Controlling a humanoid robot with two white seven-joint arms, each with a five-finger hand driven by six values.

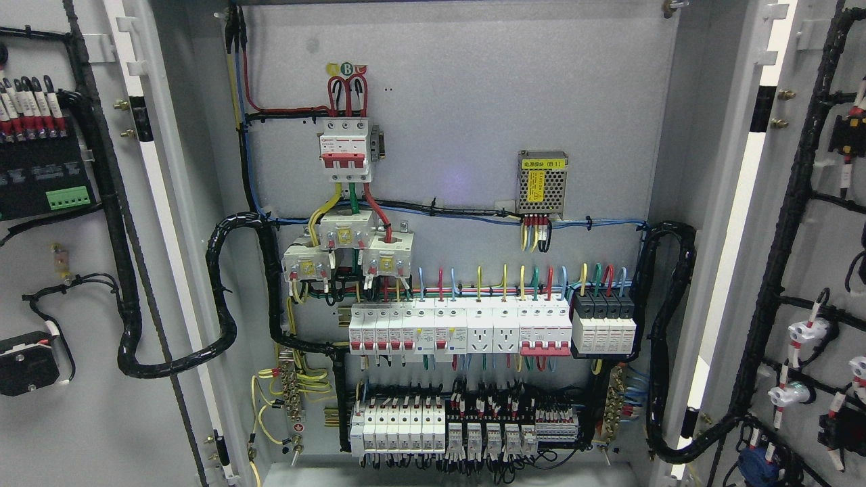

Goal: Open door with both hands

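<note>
An electrical cabinet fills the head view with both doors swung wide. The left door (pixel 81 379) shows its grey inner face with a black cable loom and terminal blocks. The right door (pixel 822 223) also shows its inner face, with black looms and white fittings. Between them the cabinet's back panel (pixel 460 88) carries a red-and-white main breaker (pixel 346 150), a small mesh-cased power supply (pixel 542 182), a row of white breakers (pixel 460 328) and a lower row of terminals and relays (pixel 467 426). No robot hand or arm shows anywhere.
Thick black cable bundles loop from the cabinet to the left door (pixel 223 318) and to the right door (pixel 666 338). The door frame edges (pixel 727 257) stand close on either side of the opening.
</note>
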